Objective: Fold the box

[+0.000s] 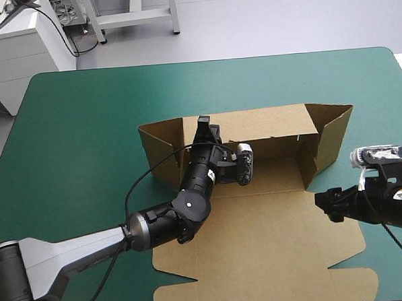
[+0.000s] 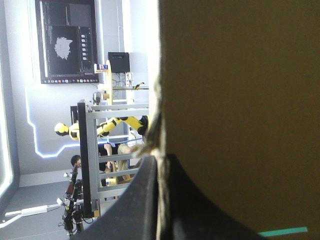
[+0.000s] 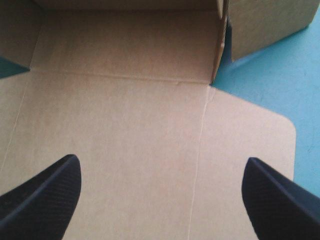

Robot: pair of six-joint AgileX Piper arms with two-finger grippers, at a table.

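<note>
The brown box (image 1: 260, 242) lies mid-table with its back wall and both side walls raised and its lid panel flat toward the near edge. My left gripper (image 1: 204, 129) reaches over the box floor to the back wall's top edge. In the left wrist view it (image 2: 159, 167) is shut on that wall (image 2: 240, 100), the board's edge showing between the black fingers. My right gripper (image 1: 324, 205) hovers at the flat panel's right edge, near the right side wall. In the right wrist view it (image 3: 160, 195) stands open over the flat board (image 3: 125, 125).
The teal-green cover (image 1: 72, 144) shows bare on all sides of the box but the near one, widest at the left and the far side. A strip of cover (image 3: 280, 85) lies beside the right side wall. The table's right edge is close to the right arm.
</note>
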